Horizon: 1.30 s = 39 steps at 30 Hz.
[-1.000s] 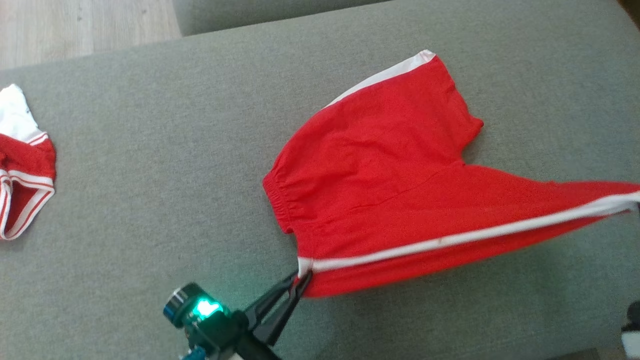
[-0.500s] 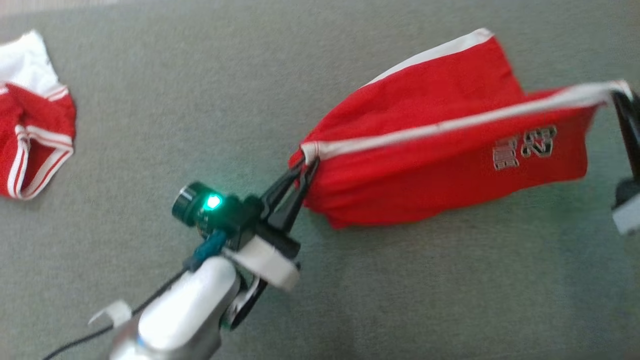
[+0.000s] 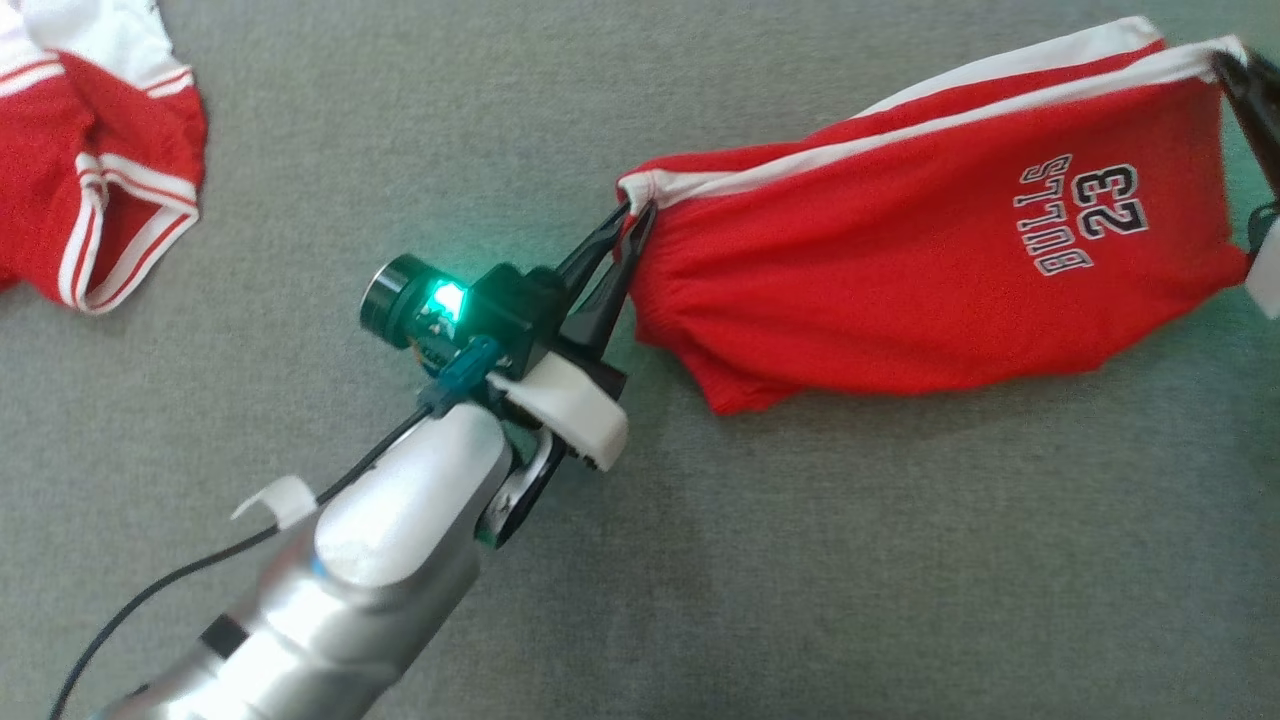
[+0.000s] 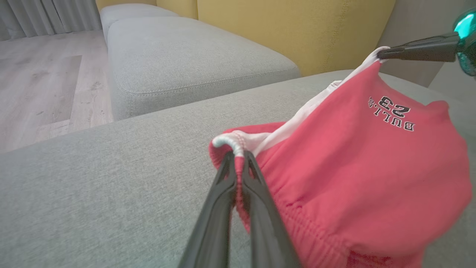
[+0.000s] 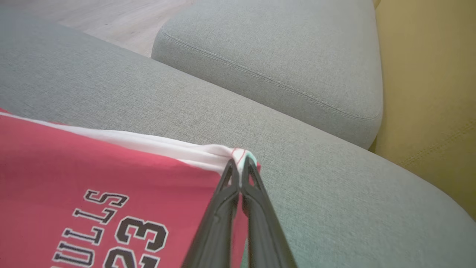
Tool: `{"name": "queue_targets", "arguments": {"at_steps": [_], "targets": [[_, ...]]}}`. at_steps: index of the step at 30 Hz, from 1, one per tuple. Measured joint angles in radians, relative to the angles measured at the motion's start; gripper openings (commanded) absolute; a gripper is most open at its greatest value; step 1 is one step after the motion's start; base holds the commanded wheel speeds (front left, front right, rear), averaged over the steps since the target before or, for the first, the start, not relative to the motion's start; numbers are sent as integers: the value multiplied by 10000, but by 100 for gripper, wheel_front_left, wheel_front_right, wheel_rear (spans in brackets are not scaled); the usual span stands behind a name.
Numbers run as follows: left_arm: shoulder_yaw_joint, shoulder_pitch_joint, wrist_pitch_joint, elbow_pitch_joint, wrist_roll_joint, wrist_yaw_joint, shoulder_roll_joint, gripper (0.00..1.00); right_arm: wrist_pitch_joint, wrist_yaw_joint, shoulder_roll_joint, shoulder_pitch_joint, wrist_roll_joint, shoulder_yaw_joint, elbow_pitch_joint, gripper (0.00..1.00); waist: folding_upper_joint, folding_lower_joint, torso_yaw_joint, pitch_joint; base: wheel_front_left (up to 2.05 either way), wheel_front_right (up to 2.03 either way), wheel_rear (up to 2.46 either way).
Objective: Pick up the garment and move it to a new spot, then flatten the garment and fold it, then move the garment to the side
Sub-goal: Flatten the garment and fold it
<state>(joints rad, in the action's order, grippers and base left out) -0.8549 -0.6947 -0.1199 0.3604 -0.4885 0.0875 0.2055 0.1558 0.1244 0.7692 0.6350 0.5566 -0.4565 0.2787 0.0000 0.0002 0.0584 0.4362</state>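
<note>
Nearest you in the head view is the pale left forearm (image 3: 390, 540), with a green light (image 3: 445, 298) glowing at the wrist. Ahead of it, the left claw (image 3: 634, 208) has its two dark fingers pressed together on the white-trimmed waistband corner of the red shorts (image 3: 900, 290); your left wrist view shows the elastic bunched between the tips.

The shorts are stretched sideways between both claws, with the top edge taut along a white stripe. The body sags below that edge and casts a shadow on the grey cushion (image 3: 800, 560). You cannot tell whether the lowest fold touches the fabric. The "BULLS 23" print faces the head camera, turned sideways.

At the far end, by the upper right edge of the head view, the right claw (image 3: 1220, 60) is pinching the white corner of the leg hem, fingertips closed tight.

Well apart, at the upper left of the same cushion, lies a crumpled red-and-white garment (image 3: 100, 190).

Beyond, the left wrist view shows a second grey cushion (image 4: 186, 56), a yellow backrest (image 4: 297, 26) and wooden floor (image 4: 37, 74).
</note>
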Motion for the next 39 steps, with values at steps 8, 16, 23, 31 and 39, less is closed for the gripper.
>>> {"name": "queue_targets", "arguments": {"at_steps": [8, 16, 23, 31, 39], "targets": [[-42, -468, -161, 780, -2, -69, -529, 62, -1237, -2, -123, 1227, 81, -1062, 1266, 100, 0, 1, 306, 378, 0, 0, 0], [550, 318, -1241, 1005, 96, 1127, -677, 100, -3026, -2, -1058, 642, 1078, -1465, 1772, 100, 0, -3, 175, -166, 0, 0, 0], [2412, 2367, -1371, -1873, 1668, 2531, -838, 100, -3005, -2, -1728, -340, 1847, -813, 2986, 100, 0, -4, 122, -658, 0, 0, 0], [3496, 4714, -1371, -3024, 2546, 2282, -1193, 100, -1931, -2, -2031, -882, 3003, 245, 5185, 100, 0, -4, 859, -1100, 0, 0, 0], [4027, 5210, -1371, -3173, 2989, 1923, -1440, 100, -1035, -4, -2148, -1074, 4312, 245, 4938, 0, 0, -4, 1325, -1475, 0, 0, 0]]}}
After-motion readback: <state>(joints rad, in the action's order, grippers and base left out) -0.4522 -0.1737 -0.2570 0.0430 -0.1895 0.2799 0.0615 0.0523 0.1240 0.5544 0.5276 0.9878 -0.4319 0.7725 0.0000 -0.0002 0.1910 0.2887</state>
